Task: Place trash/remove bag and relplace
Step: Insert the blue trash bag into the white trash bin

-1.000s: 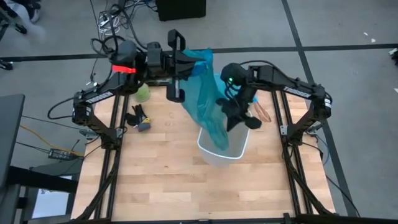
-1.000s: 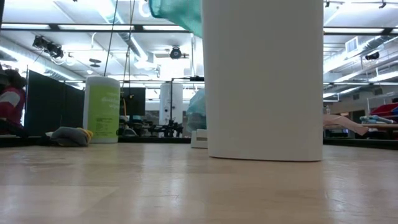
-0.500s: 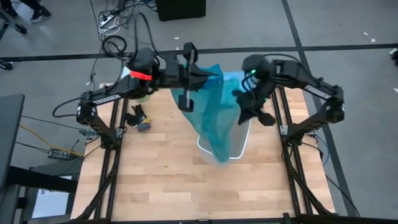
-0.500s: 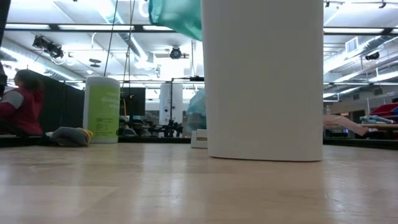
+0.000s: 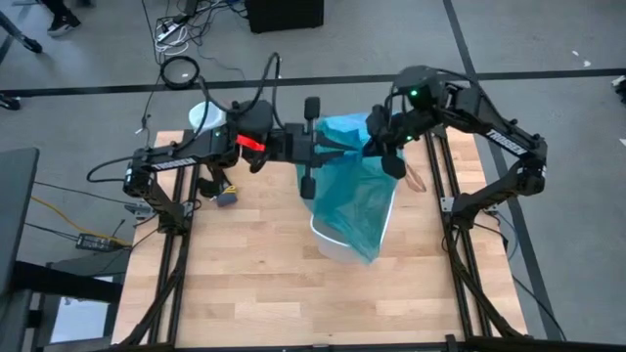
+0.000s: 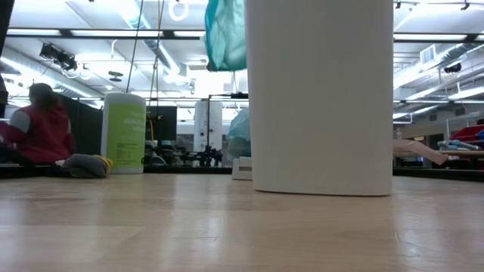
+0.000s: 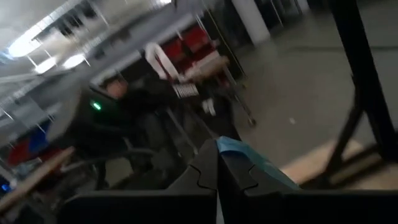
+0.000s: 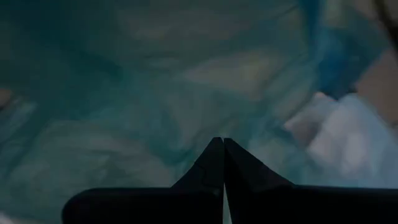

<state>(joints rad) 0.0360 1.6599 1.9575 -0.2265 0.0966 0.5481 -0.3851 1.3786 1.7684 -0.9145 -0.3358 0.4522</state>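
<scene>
Above the white bin (image 5: 337,240) standing on the wooden worktop (image 5: 264,284), a teal-green translucent plastic bag (image 5: 357,196) is hanging stretched between both arms, its lower end drooping over the bin's rim. On the side of the bin toward the left arm's base, the left gripper (image 5: 328,149) is pinching the bag's upper edge with its jaws closed on the plastic; a blue fold of it is showing right at the fingertips (image 7: 211,168) in the left wrist view. On the opposite side, the right gripper (image 5: 389,156) is holding the other upper edge, its jaws pressed together against teal film that is filling the right wrist view. From table height, the bag (image 6: 225,34) is dangling just beside the bin's tall white wall (image 6: 321,98). Well apart from the bin, toward the left arm's base, a green cylindrical canister (image 6: 124,133) is standing upright and a small grey-and-yellow bundle (image 6: 85,165) is lying near it. Beyond the worktop, a person in a red top (image 6: 38,136) is sitting.
</scene>
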